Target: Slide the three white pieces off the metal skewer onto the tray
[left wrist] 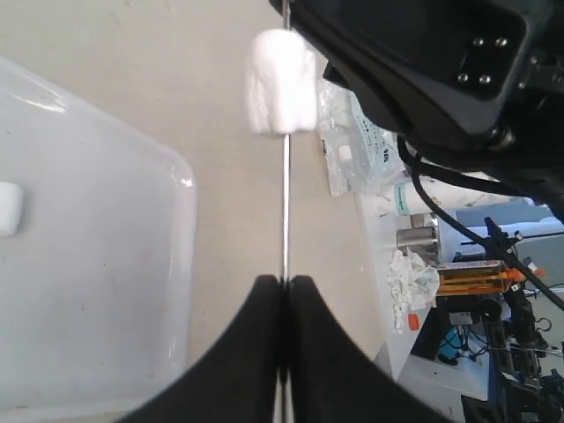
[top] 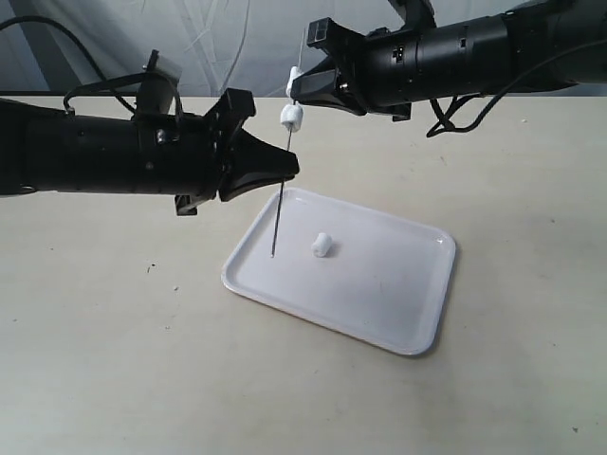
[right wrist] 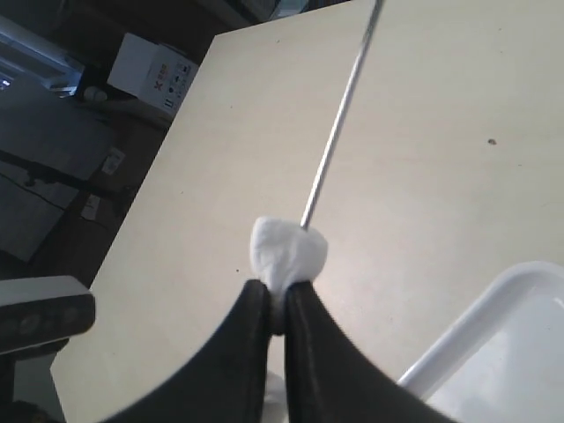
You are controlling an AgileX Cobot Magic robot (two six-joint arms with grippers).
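Metal skewer (top: 279,213) is hanging nearly upright above the tray (top: 398,318), its lower tip pointing into the tray's end nearest the left arm. Whether it is touching the surface I cannot tell. The left gripper (top: 287,172) is pinching the rod partway above the tray, jaws pressed together on it. Higher over the tray, the right gripper (top: 296,92) is clamping the top white piece on the skewer. One white piece (top: 321,245) is lying near the tray's middle. A second piece (top: 291,118) is sitting on the rod between the grippers, and a third piece (top: 294,76) is showing at the right gripper's tips. The tray is resting on a pale table (top: 114,360).
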